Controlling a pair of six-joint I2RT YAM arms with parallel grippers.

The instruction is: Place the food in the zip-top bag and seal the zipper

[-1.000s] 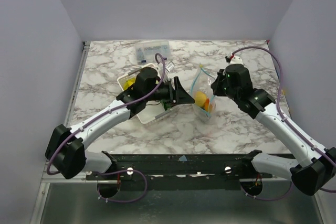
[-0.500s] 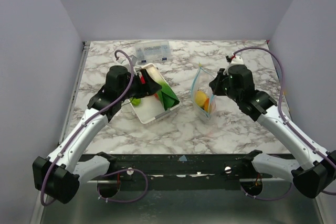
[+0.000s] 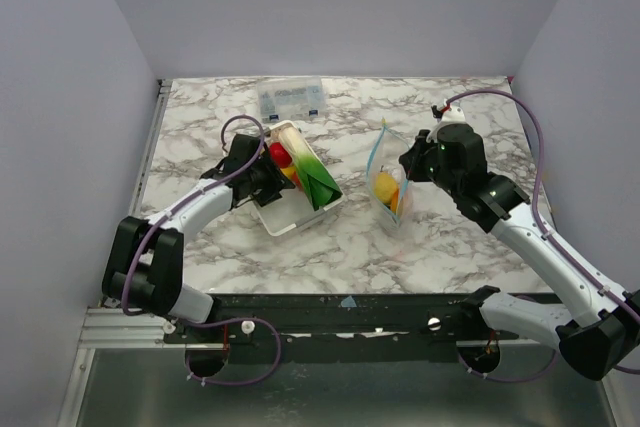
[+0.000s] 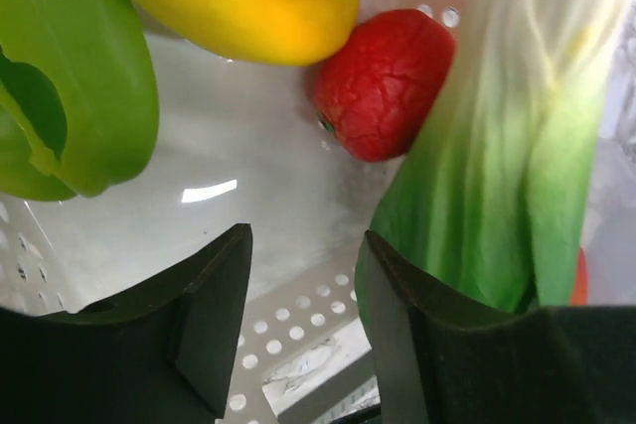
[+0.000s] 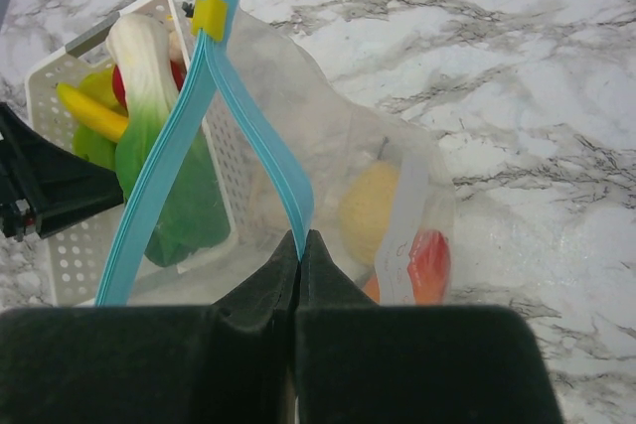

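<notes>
Carrying on marble table (image 3: 200,127): white perforated tray (image 3: 284,226), clear labelled box (image 3: 290,99) by far edge, zip-top bag (image 3: 378,162) standing right of tray.

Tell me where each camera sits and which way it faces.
Top external: above and behind the bases, looking down on the table; left arm and right arm show.
Left wrist: on the left arm, facing into the white tray; left tool shows, open.
Right wrist: on the right arm, facing the zip-top bag; right tool shows, shut on the zipper.
Shared: the tray's leafy green vegetable appears in all three.
</notes>
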